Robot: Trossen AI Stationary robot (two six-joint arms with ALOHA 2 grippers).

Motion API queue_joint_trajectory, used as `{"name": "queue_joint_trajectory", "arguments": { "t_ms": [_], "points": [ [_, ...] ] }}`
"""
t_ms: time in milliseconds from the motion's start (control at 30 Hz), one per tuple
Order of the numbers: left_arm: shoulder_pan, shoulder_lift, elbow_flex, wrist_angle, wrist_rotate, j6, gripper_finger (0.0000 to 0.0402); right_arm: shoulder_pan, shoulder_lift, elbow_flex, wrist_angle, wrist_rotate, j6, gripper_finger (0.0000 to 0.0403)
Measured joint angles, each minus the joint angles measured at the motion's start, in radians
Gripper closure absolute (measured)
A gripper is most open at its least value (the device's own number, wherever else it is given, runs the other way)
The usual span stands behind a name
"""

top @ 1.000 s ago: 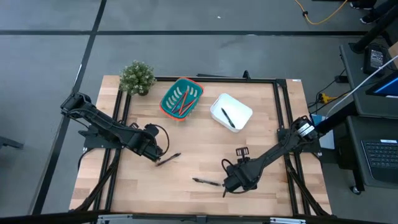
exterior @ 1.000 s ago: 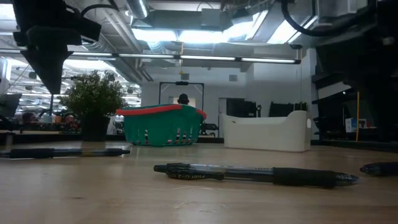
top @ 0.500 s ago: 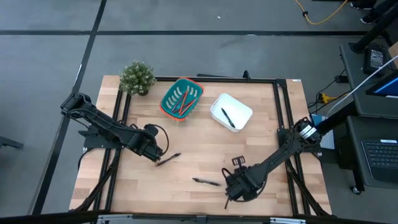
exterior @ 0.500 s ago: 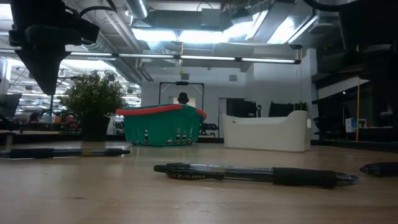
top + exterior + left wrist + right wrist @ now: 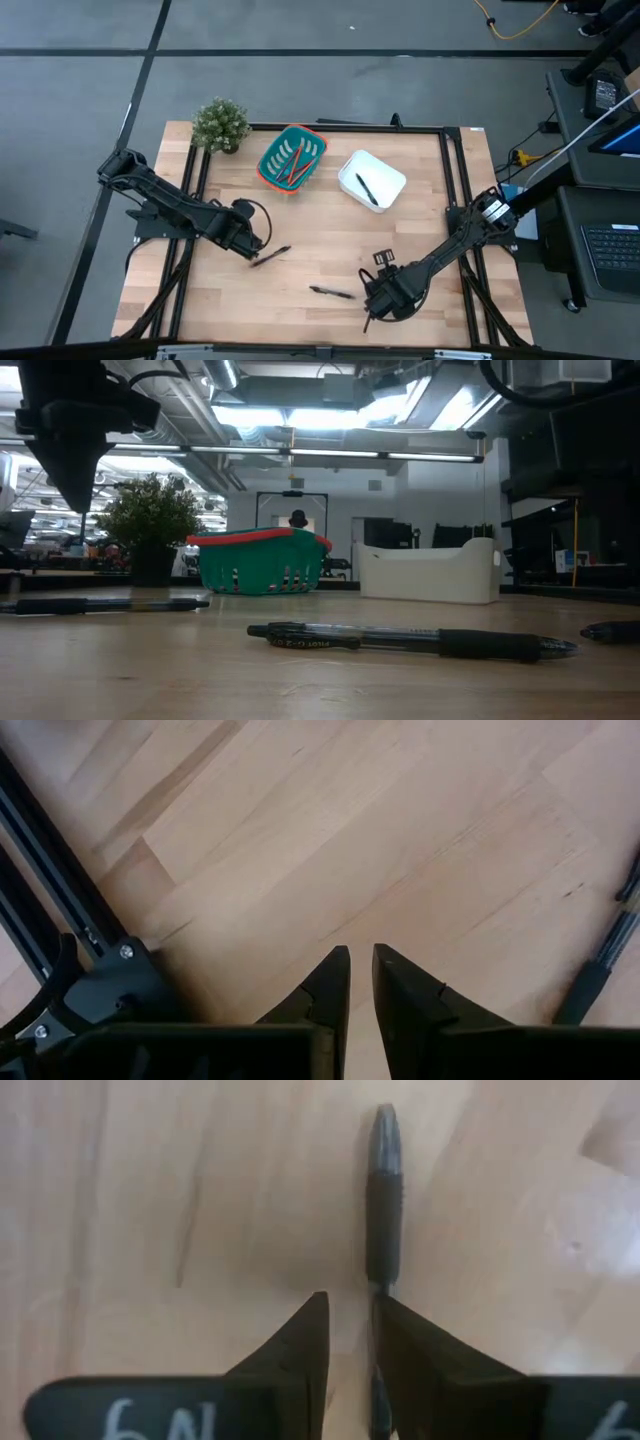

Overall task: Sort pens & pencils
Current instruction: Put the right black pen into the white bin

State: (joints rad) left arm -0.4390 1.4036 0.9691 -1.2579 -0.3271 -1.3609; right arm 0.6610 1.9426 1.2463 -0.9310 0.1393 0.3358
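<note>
Right gripper low over table's near edge, directly above black pen. Fingers narrow, nearly shut, nothing between them. Pen's long axis runs straight ahead from fingertips, beside one finger and off gap's centre line: judged to need small sideways shift before closing. Second pen lies just beside, toward left arm. Left gripper waits by third pen, fingers almost together.

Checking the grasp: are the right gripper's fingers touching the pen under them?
Not touching. In the right wrist view, the pen runs back below the right gripper's nearly closed fingers, passing under one of them.
</note>
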Motion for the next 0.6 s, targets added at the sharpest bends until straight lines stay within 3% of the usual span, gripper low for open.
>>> {"name": "queue_joint_trajectory", "arguments": {
  "t_ms": [267, 600],
  "points": [
    [0.022, 0.000, 0.000, 0.003, 0.001, 0.002, 0.0359, -0.020, -0.001, -0.026, 0.026, -0.012, -0.005, 0.0319],
    [0.044, 0.000, 0.000, 0.004, 0.001, 0.009, 0.0359, -0.022, 0.004, 0.051, -0.054, -0.016, 0.004, 0.0320]
  ]
}}
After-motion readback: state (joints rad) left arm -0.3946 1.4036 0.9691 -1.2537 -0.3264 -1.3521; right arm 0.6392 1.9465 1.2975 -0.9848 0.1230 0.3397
